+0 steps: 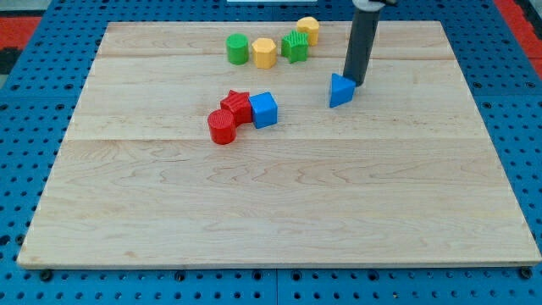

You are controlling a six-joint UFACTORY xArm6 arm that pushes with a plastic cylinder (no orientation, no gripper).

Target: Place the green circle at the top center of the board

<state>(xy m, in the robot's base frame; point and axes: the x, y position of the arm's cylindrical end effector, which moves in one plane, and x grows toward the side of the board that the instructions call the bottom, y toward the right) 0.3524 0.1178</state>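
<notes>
The green circle (237, 48) stands near the board's top edge, left of centre. A yellow hexagon (264, 52) sits just to its right, then a green star (295, 46) and a yellow heart (308, 30). My tip (351, 82) is at the upper right of the blue triangle (340, 90), touching or nearly touching it, well to the right of the green circle.
A red circle (222, 127), a red star (238, 105) and a blue cube (263, 110) cluster left of centre. The wooden board (279, 203) lies on a blue pegboard surface (25, 102).
</notes>
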